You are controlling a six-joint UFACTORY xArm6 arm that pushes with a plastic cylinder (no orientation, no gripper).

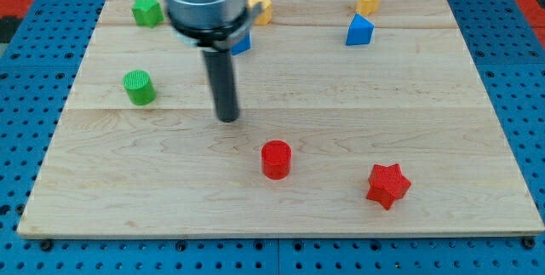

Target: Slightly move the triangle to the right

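1. My tip [227, 118] rests on the wooden board [281, 211] left of the frame's centre; it is a plain dark rod end with nothing to open or close, and it holds and touches no block.
2. The blue triangle [359, 31] sits in the upper right of the frame, well apart from my tip and up to its right.
3. Just above the triangle, near the board's top edge, stands a yellow block [368, 0] whose exact shape I cannot make out.
4. A second blue block [242, 43] shows only partly behind the arm's grey housing [204, 2], beside another yellow block [261, 8], also half hidden.
5. A green star-like block [147, 10] lies in the upper left corner of the board.
6. A green cylinder [139, 87] stands at the left, level with the rod's middle.
7. A red cylinder [276, 158] stands below and right of my tip, near but apart.
8. A red star [388, 185] lies in the lower right.
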